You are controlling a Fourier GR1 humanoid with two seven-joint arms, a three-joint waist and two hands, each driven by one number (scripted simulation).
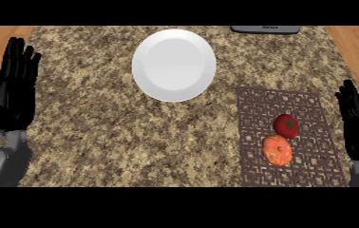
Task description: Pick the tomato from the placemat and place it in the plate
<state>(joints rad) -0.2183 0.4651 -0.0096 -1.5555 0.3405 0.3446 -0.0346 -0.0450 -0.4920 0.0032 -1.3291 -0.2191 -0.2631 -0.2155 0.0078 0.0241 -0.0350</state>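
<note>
Tomato (286, 126) on placemat (291, 137); plate (174, 64) bare; left robot hand (17, 87), right robot hand (348, 110) open.

Granite counter (91, 141) beneath me, bearing a white plate (174, 64) at centre and, to its lower right, a brown placemat (259, 151) carrying the red tomato (286, 125) just above an orange fruit (277, 150); my left hand (17, 87) and right hand (349, 118) rest open at the edges

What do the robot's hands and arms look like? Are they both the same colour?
Yes. Both hands are black, with long slim fingers: the left hand and the right hand. A smooth grey forearm shows below the left hand. No cables or markings are visible.
</note>
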